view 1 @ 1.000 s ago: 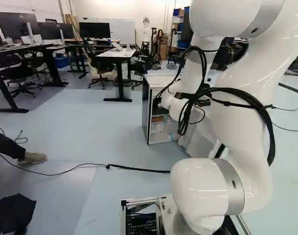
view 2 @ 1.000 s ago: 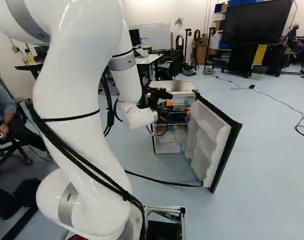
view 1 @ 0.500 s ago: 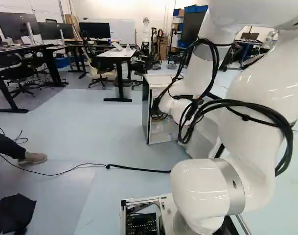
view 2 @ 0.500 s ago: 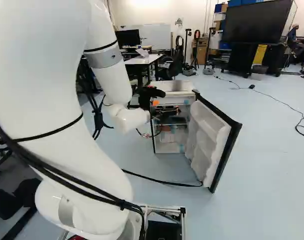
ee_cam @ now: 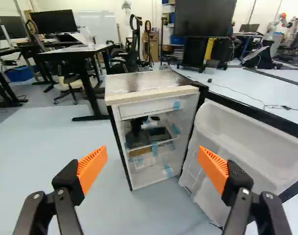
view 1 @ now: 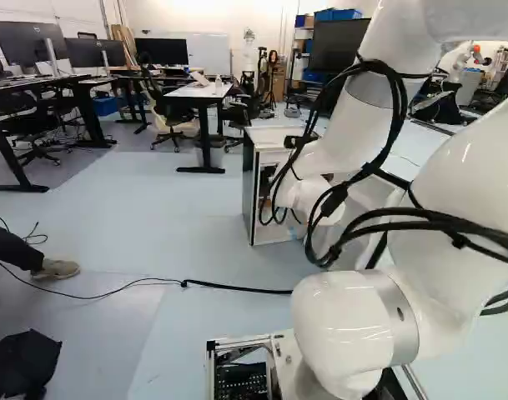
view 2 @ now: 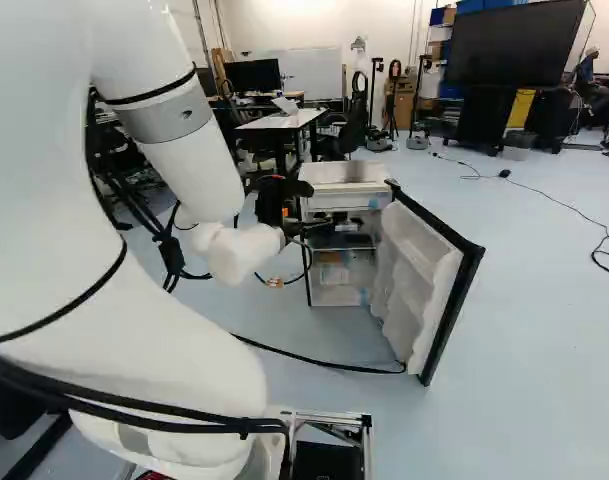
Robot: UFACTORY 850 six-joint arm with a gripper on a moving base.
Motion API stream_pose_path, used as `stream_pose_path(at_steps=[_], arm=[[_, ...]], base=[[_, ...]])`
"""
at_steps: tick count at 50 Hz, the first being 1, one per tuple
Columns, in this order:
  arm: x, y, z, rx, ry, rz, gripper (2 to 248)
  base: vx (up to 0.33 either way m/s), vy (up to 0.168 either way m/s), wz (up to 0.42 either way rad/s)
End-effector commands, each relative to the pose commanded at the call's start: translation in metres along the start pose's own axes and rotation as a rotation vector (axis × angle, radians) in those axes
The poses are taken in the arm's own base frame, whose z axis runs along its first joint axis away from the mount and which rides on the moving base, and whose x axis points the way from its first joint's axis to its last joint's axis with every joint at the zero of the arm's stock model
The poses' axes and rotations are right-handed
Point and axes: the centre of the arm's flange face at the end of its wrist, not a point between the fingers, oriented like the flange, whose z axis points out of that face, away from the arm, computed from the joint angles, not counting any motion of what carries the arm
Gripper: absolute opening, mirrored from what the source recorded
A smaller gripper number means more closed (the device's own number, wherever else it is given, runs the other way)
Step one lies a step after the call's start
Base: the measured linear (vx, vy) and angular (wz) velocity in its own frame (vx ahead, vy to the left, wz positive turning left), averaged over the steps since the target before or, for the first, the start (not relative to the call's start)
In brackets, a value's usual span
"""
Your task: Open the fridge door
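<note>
White inner panel of the fridge door point(view 2: 409, 268), centre-right of the right base view: the door stands swung well open, black outer edge slanting down toward the lower middle. Fridge point(view 2: 346, 173) upright just left of it, interior exposed. My arm point(view 2: 174, 175) fills the left of that view; the gripper point(view 2: 306, 217) is near the fridge's open front. Wrist view: fingers spread wide, orange pads point(ee_cam: 215, 170) apart, with the fridge ahead between them and the door's moulded bins partly behind one pad. Inside I note a white compartment front point(ee_cam: 146, 108), dark items point(ee_cam: 156, 133) on the shelf below and blue tape point(ee_cam: 154, 149). Black cable point(view 2: 324, 363) on the floor runs to the door's foot, lower centre of the right base view.
</note>
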Motion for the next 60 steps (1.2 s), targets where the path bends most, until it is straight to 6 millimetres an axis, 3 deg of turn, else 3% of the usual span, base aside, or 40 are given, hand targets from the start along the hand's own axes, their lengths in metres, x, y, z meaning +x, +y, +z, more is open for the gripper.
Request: stream_pose_path(at_steps=[30, 60], arm=[[-0.014, -0.012, -0.037, 0.145, -0.044, -0.049, 247], [-0.019, -0.015, -0.048, 0.185, -0.057, -0.066, 247]], base=[[0.000, 0.000, 0.000], [0.000, 0.000, 0.000]])
